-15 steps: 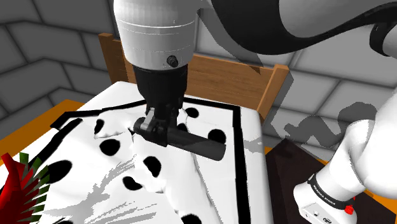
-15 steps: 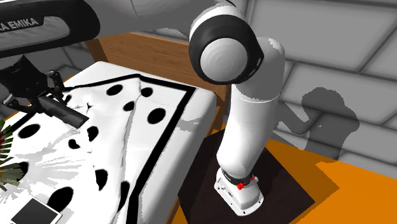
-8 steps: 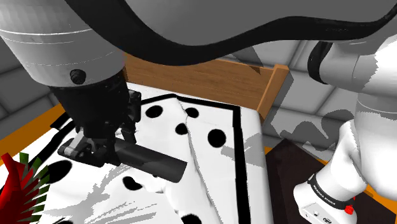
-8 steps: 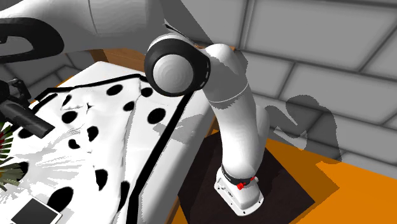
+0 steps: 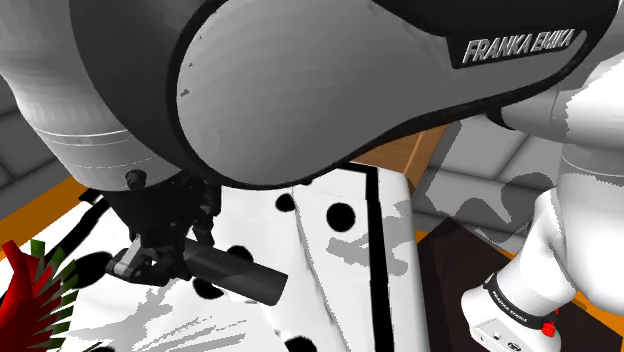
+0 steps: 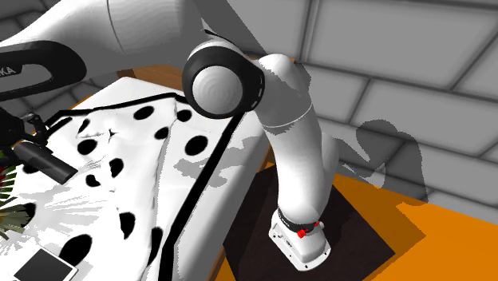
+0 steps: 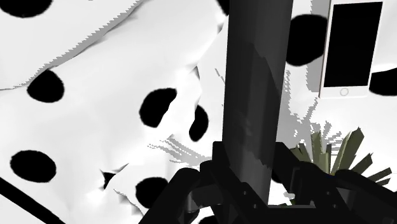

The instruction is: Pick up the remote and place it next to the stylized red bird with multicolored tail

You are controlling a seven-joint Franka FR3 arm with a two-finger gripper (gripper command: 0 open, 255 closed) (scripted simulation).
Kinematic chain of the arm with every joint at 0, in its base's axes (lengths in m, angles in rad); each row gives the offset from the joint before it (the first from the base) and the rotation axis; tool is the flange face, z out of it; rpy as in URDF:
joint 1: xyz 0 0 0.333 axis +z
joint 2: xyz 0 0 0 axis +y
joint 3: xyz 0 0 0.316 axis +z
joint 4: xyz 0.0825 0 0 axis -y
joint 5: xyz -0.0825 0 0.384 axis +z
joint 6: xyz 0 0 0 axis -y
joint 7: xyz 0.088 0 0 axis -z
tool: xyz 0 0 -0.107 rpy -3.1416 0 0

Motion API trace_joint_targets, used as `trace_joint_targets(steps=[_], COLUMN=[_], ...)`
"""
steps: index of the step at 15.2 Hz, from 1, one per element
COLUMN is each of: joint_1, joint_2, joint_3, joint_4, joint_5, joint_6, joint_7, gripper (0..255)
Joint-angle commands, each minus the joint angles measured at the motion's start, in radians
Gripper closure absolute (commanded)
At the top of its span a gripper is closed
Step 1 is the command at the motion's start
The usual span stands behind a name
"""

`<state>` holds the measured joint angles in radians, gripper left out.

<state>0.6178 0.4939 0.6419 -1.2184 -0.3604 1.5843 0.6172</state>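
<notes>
Remote (image 5: 235, 272), one long black bar, is grasped at one end between the two black fingers (image 7: 216, 175) of the all-black gripper (image 5: 150, 262), which are closed against its sides. In the wrist view its length runs straight out from the gripper. It is carried over the one bed (image 6: 239, 172), above the part of the cover (image 5: 330, 260) nearest the bed's edge where the bird stands. Whether its free end touches the fabric cannot be told.

One red bird (image 5: 16, 278) with a striped green and dark-red tail stands at that edge, near the gripped end of the remote but apart from it. In the wrist view greenish spiky feathers show just beside the gripper.

One white-framed phone (image 6: 44, 266) with a black screen lies flat on the cover near the bed's corner, beyond the feathers from the gripper.

The cover is white with round black spots and a black border stripe, and it is rumpled into folds along the middle. One brown wooden headboard (image 5: 412, 150) closes the far end of the bed.

Beside the bed's long edge the one white arm (image 6: 299, 160) rises from one dark brown square pad (image 6: 351, 231) on the orange floor (image 6: 455, 231). A grey block wall (image 6: 415, 72) stands behind.
</notes>
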Motion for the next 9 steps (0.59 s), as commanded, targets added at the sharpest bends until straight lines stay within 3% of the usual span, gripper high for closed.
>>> trace_joint_targets(steps=[1,9], joint_1=[-0.01,-0.034], joint_2=[-0.007,-0.012], joint_3=[0.001,-0.001], joint_4=[-0.04,-0.158], joint_5=[0.003,0.001], joint_6=[0.032,0.142], joint_7=[0.004,0.02], gripper=[255,255])
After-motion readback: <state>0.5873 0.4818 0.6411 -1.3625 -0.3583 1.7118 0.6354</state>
